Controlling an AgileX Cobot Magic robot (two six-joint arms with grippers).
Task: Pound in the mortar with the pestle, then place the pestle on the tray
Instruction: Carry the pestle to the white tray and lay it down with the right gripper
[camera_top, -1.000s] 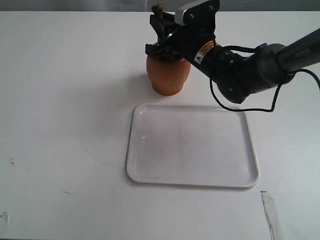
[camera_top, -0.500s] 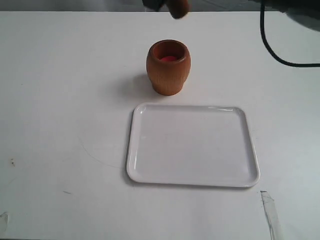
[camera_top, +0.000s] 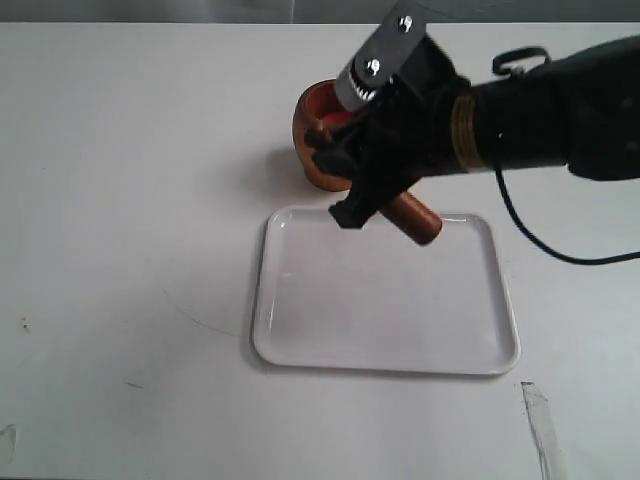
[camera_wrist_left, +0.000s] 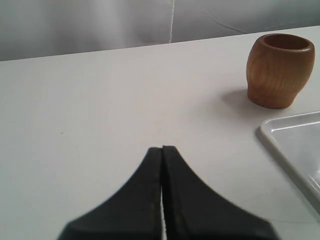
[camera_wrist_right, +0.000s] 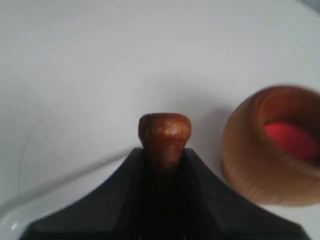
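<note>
Arm (camera_top: 540, 120) on my right slanted inward, right pincer (camera_top: 358, 188) clamping the tilted pestle (camera_top: 416, 222), tray (camera_top: 380, 300) beneath, mortar (camera_top: 314, 108) just behind, left pincer (camera_wrist_left: 162, 165) closed.

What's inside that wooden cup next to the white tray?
A bright red mass lies at the bottom of the mortar. What it is cannot be told, and the cup's wall covers the rest.

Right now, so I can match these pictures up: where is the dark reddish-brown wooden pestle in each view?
Exterior view: pestle upper centre, slanting out of the right gripper.
Left wrist view: not in it.
Right wrist view: centre, knob end showing.
Shared landmark: the orange-brown wooden mortar.
</note>
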